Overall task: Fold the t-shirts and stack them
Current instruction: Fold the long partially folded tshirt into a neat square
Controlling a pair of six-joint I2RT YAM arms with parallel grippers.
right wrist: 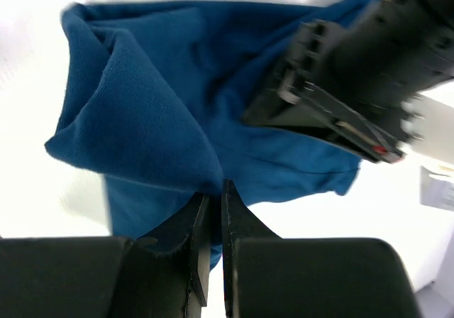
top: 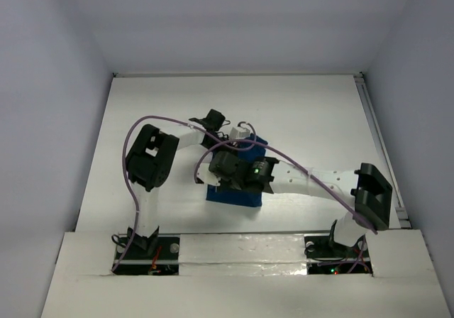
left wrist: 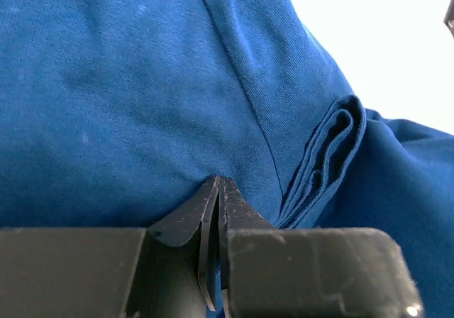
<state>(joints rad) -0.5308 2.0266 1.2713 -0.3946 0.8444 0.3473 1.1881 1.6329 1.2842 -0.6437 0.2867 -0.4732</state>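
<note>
The navy-blue t-shirt (top: 234, 197) lies in a folded bundle at the middle of the white table (top: 312, 119), mostly covered by both arms. My left gripper (top: 225, 166) is shut on it, and the left wrist view shows the fingertips (left wrist: 217, 182) pinching the cloth (left wrist: 128, 91) next to a stack of folded edges (left wrist: 333, 147). My right gripper (top: 240, 183) is shut on a raised fold of the t-shirt (right wrist: 135, 119), with cloth between the jaws (right wrist: 215, 187). The left gripper's body (right wrist: 340, 91) shows just beyond it. The white print is hidden.
Purple cables (top: 213, 144) loop over the arms above the shirt. Grey walls close the table at the back and sides. A raised white ledge (top: 241, 250) runs along the near edge between the two arm bases.
</note>
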